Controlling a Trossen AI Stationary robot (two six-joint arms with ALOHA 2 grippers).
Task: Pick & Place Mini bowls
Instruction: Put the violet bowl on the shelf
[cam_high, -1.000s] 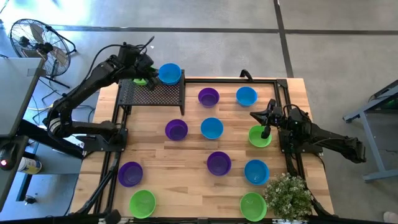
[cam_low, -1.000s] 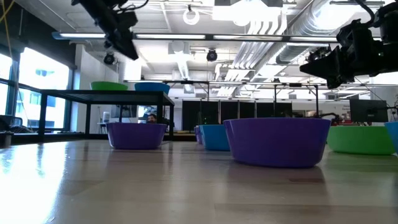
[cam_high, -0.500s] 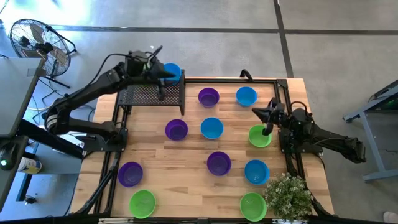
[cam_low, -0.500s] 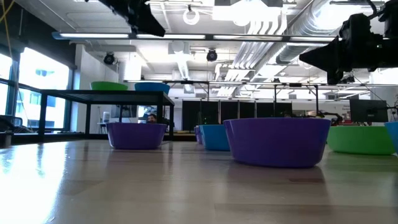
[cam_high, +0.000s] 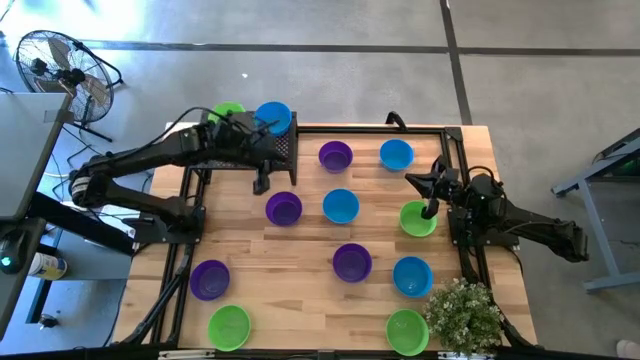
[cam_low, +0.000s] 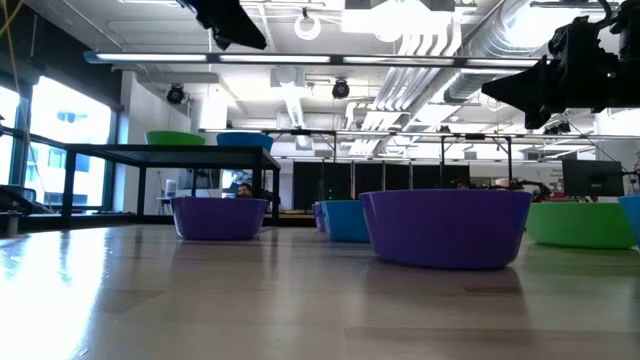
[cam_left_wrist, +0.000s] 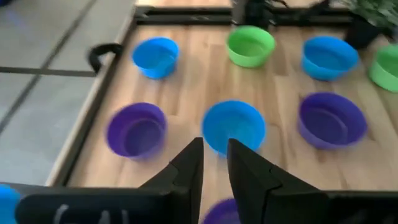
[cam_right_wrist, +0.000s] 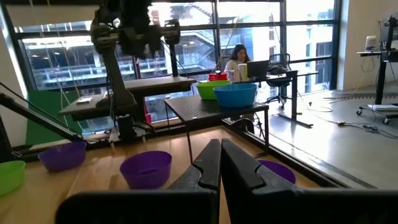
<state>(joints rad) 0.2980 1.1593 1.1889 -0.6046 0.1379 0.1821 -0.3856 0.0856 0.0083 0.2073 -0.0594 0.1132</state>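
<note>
Ten mini bowls stand on the wooden table, blue, purple and lime green; among them a purple bowl (cam_high: 283, 208), a blue bowl (cam_high: 340, 206) and a green bowl (cam_high: 417, 219). Two more, a green bowl (cam_high: 228, 112) and a blue bowl (cam_high: 272, 117), rest on the black mesh rack (cam_high: 283, 147). My left gripper (cam_high: 262, 183) (cam_left_wrist: 214, 155) hangs high over the table just off the rack's near right corner, above and beside that purple bowl, with a narrow gap between its fingers and nothing in it. My right gripper (cam_high: 429, 210) (cam_right_wrist: 219, 155) hovers shut above the green bowl by the right rail.
A potted plant (cam_high: 465, 312) stands at the table's near right corner. Black frame rails (cam_high: 455, 150) run along the table's left, far and right sides. A fan (cam_high: 60, 65) stands on the floor beyond the far left corner. A person (cam_right_wrist: 238, 59) sits at a desk in the room behind.
My left gripper has swung from over the green bowl at the rack's far left, across the rack, toward the table's right and near edge, and now hangs off the rack's near right corner. The green bowl stays on the rack. My right gripper has barely moved.
</note>
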